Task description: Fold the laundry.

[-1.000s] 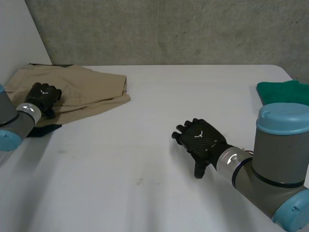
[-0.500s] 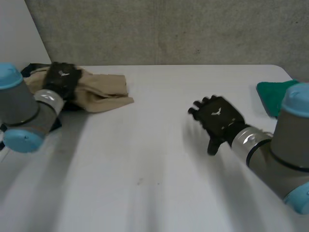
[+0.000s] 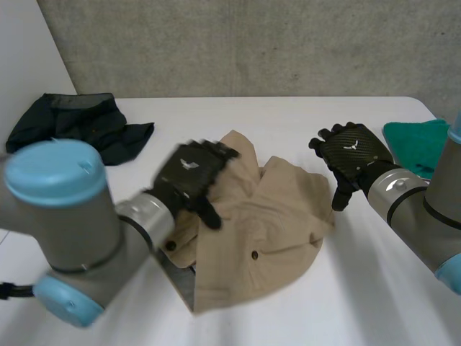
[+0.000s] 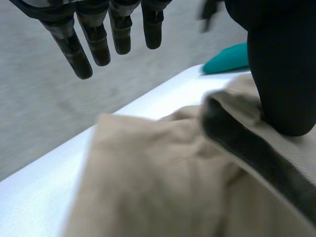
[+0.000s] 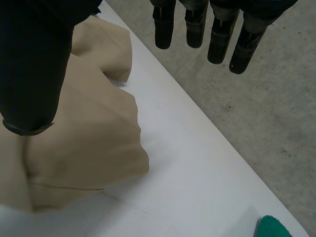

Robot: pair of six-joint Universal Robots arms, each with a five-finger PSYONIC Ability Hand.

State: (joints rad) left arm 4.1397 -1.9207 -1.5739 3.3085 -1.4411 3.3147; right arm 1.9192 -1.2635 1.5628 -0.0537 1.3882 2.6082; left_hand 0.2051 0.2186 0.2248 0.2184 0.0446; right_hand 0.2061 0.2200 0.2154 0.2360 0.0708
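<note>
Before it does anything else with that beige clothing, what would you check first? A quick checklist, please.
1. Beige garment near both hands: ok, it lies mid-table.
2. Garment spread flat: not ok, it is bunched and creased.
3. Left hand gripping the cloth: not ok, it is over the garment with straight fingers.
4. Right hand free: ok, it is open by the garment's edge and holds nothing.
5. Dark garment and green cloth out of the way: ok, both lie apart from it.
</note>
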